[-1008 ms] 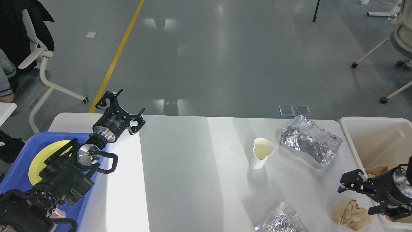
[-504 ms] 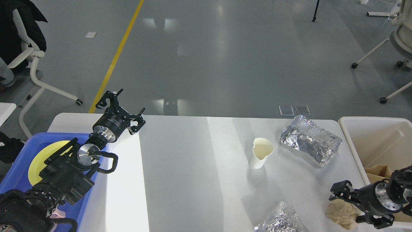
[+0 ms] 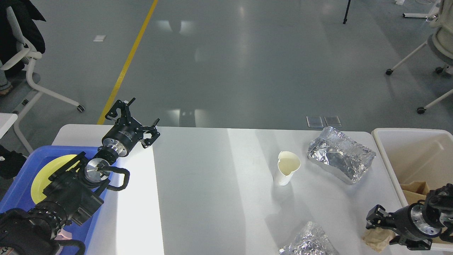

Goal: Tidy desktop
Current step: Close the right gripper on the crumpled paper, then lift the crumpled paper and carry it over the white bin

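The smooth white bench (image 3: 212, 184), wide and round-cornered, spreads under both arms: the left gripper (image 3: 132, 115) hovers over its far left corner with fingers (image 3: 118, 108) spread wide and empty, while the right gripper (image 3: 380, 230) sits low at its near right edge over a crumpled tan cloth (image 3: 375, 238); whether those fingers grip it I cannot tell. Between the grippers stand a dented white paper cup (image 3: 287, 167) and two crinkled foil lumps (image 3: 339, 154) (image 3: 308, 242); no writing is legible.
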Robot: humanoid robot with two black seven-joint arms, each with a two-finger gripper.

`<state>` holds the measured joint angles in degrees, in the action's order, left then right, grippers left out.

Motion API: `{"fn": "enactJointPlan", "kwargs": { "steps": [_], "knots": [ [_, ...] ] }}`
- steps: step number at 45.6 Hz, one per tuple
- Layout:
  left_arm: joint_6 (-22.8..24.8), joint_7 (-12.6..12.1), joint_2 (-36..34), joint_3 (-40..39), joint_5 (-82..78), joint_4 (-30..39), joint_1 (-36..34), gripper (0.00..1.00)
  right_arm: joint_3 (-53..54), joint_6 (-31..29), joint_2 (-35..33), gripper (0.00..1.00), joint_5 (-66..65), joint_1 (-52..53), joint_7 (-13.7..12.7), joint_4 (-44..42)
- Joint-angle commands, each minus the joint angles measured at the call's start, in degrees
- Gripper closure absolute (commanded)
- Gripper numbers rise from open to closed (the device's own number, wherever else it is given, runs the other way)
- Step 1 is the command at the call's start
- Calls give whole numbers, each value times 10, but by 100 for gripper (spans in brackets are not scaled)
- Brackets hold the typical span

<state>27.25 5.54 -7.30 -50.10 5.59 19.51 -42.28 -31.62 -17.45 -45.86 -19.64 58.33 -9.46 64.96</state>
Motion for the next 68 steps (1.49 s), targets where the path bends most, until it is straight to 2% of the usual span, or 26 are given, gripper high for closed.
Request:
{"fn": "enactJointPlan", "kwargs": {
  "steps": [1, 16, 20, 24, 31, 35, 39, 44, 54, 64, 68],
  "knots": [
    [0, 0, 0, 0, 0, 0, 0, 1, 1, 0, -1, 100, 0, 0, 1, 3],
    [0, 0, 0, 0, 0, 0, 0, 1, 0, -6, -16, 100, 1, 25, 1, 10],
    [0, 0, 0, 0, -1, 0, -1, 1, -5, -22, -32, 100, 0, 52, 1, 23],
    [0, 0, 0, 0, 0, 0, 0, 1, -8, -74, -55, 100, 0, 122, -1, 34],
    [0, 0, 0, 0, -1, 0, 0, 1, -21, -231, -59, 100, -3, 315, -11, 35],
    [0, 0, 0, 0, -1, 0, 0, 1, -23, -296, -37, 100, -3, 409, -22, 45],
    [0, 0, 0, 0, -1, 0, -1, 1, -23, -330, -3, 100, -3, 481, -43, 66],
    [0, 0, 0, 0, -1, 0, 0, 1, -27, -340, 54, 100, -1, 565, -64, 111],
    [0, 0, 0, 0, -1, 0, -1, 1, -60, -340, 154, 100, 12, 659, -65, 144],
    [0, 0, 0, 0, -1, 0, -1, 1, -94, -328, 170, 100, 15, 648, -65, 136],
    [0, 0, 0, 0, 0, 0, -1, 1, -140, -310, 160, 100, 15, 620, -63, 95]
  ]
}}
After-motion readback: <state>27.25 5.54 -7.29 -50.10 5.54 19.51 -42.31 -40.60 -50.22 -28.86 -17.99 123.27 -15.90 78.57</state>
